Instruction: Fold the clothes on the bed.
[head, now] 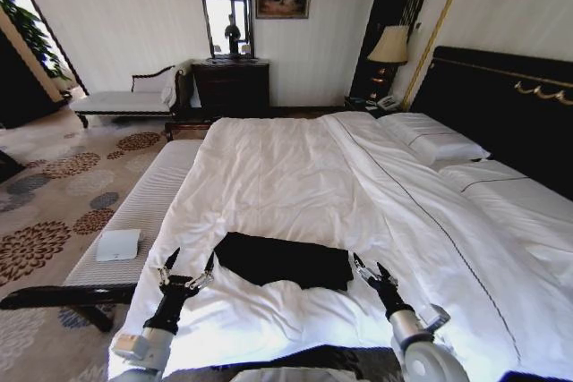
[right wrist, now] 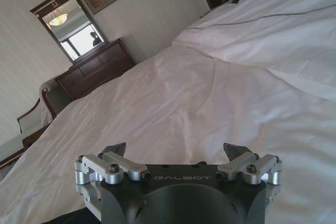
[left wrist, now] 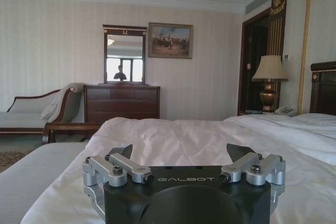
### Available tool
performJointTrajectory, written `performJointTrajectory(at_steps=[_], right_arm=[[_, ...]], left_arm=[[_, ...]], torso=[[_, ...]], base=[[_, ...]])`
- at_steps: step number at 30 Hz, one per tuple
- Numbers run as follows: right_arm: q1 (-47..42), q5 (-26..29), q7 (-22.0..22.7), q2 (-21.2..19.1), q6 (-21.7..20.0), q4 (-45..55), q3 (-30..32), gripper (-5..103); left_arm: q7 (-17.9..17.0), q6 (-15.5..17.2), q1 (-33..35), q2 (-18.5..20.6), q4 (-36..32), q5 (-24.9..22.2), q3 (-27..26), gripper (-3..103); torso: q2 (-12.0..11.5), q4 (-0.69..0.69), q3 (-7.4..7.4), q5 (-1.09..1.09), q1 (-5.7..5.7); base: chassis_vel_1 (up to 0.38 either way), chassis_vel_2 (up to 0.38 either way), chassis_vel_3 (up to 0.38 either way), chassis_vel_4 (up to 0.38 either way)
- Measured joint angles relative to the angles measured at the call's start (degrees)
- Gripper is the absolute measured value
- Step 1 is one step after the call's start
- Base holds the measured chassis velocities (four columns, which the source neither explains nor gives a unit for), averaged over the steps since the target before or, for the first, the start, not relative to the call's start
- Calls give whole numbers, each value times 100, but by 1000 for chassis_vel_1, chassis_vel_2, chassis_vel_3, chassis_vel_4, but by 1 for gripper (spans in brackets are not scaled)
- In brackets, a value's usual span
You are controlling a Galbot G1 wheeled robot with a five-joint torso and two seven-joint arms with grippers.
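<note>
The clothes [head: 285, 261], a black T-shirt folded into a flat rectangle, lie on the bed [head: 295, 176] near its foot edge. My left gripper [head: 190, 267] is open just to the shirt's left, above the white duvet, holding nothing. My right gripper [head: 370, 268] is open just off the shirt's right end, also with nothing in it. The left wrist view has the open left gripper [left wrist: 181, 151] over the duvet [left wrist: 173, 140]. In the right wrist view the open right gripper [right wrist: 175, 149] sits over the duvet [right wrist: 210, 93], with a dark edge of the clothes [right wrist: 68, 217] at the frame's corner.
A cushioned bench [head: 134, 216] with a small flat white box-like object [head: 118, 244] runs along the bed's left side. Pillows [head: 434, 142] and the black headboard [head: 501, 105] lie to the right. A dresser [head: 231, 87], mirror and chaise [head: 125, 96] stand by the far wall.
</note>
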Motion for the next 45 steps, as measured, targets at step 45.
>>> performJointTrajectory(at_steps=[45], right_arm=[[1135,1845,-832,105,-1623,-1818,-280,100]], left_arm=[[-24,20,-22,7,2,-3,15,100]], torso=[[-1,0,0,0,1]], base=[[0,0,0,0]])
